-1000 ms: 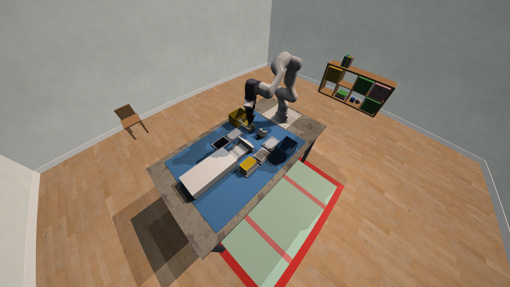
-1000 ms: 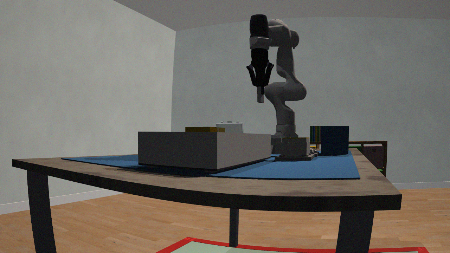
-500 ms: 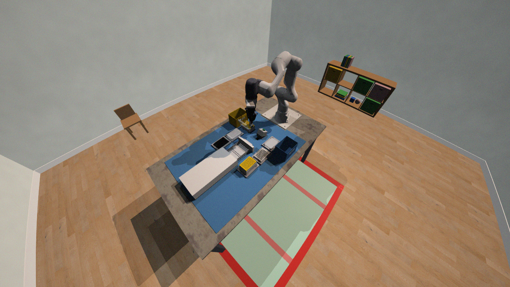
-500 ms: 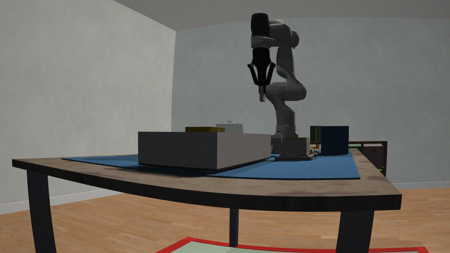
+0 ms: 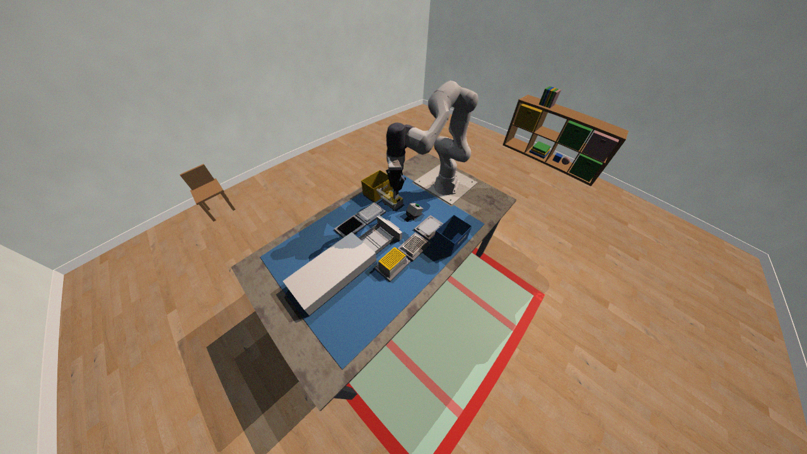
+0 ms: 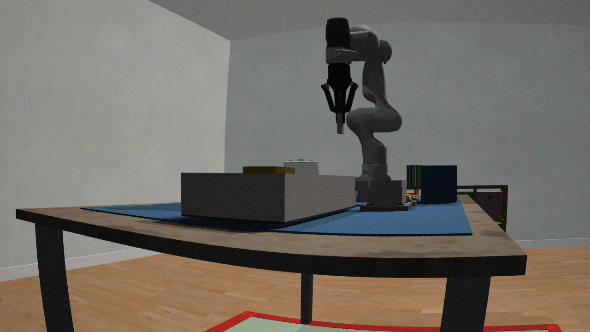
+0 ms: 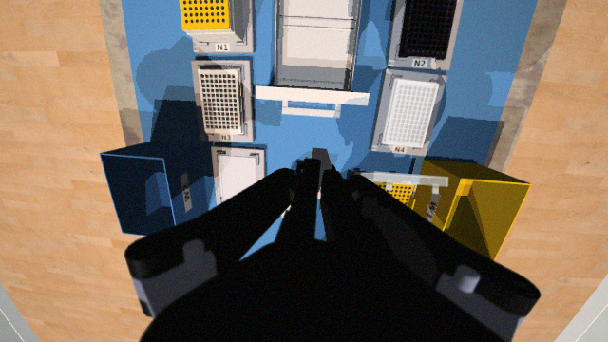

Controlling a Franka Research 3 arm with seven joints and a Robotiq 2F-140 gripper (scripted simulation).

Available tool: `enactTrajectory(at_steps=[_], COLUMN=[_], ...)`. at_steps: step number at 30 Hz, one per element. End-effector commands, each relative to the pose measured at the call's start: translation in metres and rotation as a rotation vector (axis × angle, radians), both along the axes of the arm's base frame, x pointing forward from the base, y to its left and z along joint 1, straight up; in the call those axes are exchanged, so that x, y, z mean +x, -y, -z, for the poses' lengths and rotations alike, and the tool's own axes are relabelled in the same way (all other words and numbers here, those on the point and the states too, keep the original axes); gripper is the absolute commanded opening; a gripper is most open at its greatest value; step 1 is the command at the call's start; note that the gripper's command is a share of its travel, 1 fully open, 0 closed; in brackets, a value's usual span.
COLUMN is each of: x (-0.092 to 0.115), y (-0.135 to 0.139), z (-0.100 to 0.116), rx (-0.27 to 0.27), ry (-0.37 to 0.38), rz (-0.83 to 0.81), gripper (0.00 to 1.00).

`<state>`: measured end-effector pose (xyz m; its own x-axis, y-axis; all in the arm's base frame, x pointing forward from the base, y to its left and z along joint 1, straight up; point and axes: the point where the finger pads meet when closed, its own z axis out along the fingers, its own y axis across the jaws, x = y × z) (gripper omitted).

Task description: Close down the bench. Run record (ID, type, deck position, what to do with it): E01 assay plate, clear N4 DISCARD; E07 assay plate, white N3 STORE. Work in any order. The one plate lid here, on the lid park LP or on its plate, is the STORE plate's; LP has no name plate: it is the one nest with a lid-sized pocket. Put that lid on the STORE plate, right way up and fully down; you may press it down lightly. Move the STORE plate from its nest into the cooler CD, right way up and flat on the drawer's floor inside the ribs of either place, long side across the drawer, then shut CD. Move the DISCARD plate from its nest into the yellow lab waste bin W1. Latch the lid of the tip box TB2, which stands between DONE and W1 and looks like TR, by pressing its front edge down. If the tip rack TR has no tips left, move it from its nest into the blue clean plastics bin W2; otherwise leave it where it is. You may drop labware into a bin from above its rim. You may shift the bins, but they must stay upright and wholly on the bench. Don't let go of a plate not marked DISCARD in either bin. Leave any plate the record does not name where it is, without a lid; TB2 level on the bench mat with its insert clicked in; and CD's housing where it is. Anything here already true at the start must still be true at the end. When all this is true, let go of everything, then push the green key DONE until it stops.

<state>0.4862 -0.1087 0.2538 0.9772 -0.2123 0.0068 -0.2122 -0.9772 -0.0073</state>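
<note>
the pincer [image 7: 315,190] hangs well above the bench [image 5: 316,389], fingers closed on nothing, toward the robot-side end near the yellow bin w1 [image 7: 480,209]. tip box tb2 [image 7: 401,190] sits on the mat below and just to one side of it, beside w1, its raised lid [image 7: 408,179] not yet latched. judging by this, the pincer must shift toward the bin-side edge and come down on that lid's front edge.
</note>
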Motion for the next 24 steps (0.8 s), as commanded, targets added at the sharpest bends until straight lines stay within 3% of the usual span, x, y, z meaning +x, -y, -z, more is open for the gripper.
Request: enactTrajectory(at_steps=[1,24], x=[-0.002,-0.019], y=[0.011,0.087], z=[0.003,0.022], rx=[-0.003,-0.003], ry=[0.000,0.000], rz=[-0.027,-0.027], gripper=[0.00,0.00])
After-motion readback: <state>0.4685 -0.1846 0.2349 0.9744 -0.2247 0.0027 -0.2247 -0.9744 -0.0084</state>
